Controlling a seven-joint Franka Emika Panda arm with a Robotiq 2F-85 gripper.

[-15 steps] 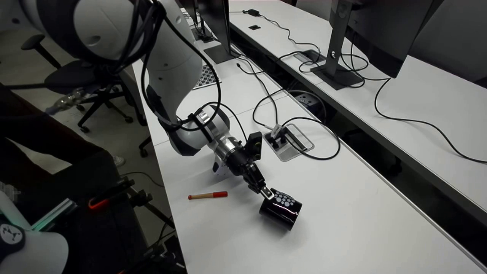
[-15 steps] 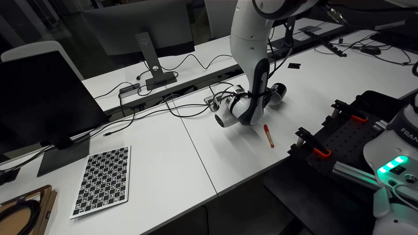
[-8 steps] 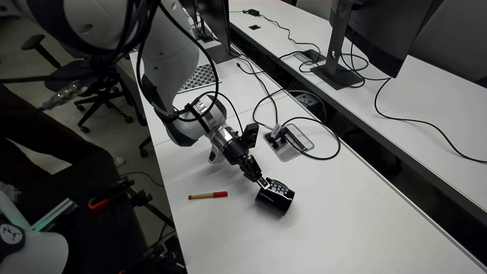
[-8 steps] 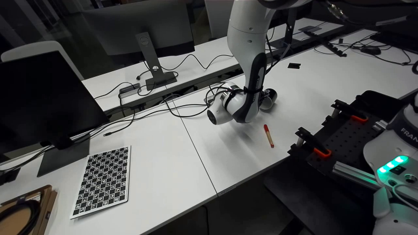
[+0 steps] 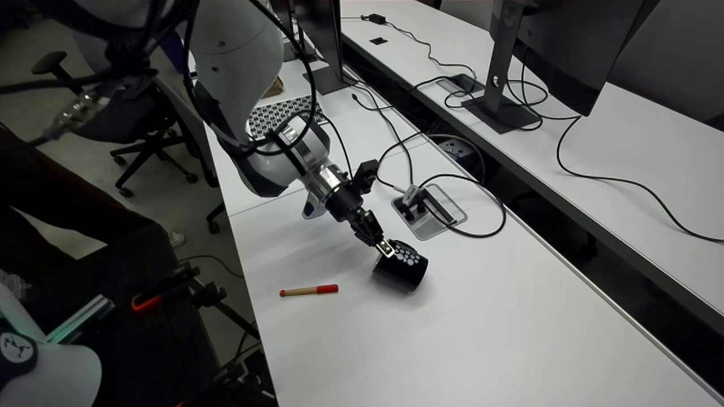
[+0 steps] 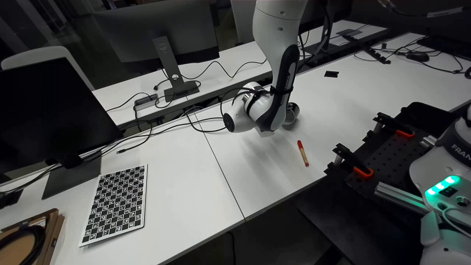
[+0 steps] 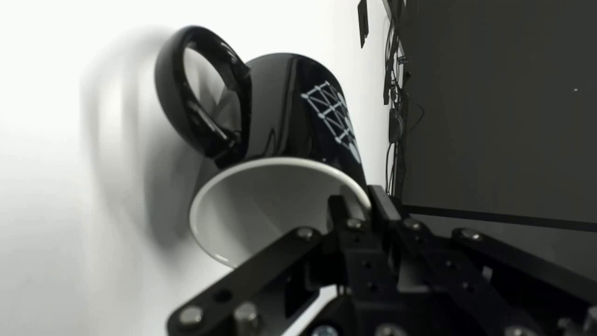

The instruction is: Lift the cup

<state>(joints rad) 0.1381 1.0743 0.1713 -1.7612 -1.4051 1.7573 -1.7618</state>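
Note:
The cup is a glossy black mug with a handle, a white inside and rim and pale printed marks. It shows in the wrist view (image 7: 280,107) and in both exterior views (image 5: 404,265) (image 6: 293,112). It lies on its side in the air or just over the table; its shadow is close below and the exact gap is hard to tell. My gripper (image 7: 356,193) is shut on the cup's rim, one finger inside the mouth and one outside. In an exterior view the gripper (image 5: 386,247) points down to the rim. The arm hides the fingers in an exterior view (image 6: 274,106).
A red-ended pen (image 5: 309,290) lies on the white table nearby. A grey socket box (image 5: 421,226) with looping black cables (image 5: 498,209) stands behind the cup. A checkered board (image 6: 116,202) and a monitor (image 6: 51,117) are farther along the table.
My gripper and the cup have moved together toward the upper left in one exterior picture and leftward in another. The grip on the rim has stayed. The pen has not moved.

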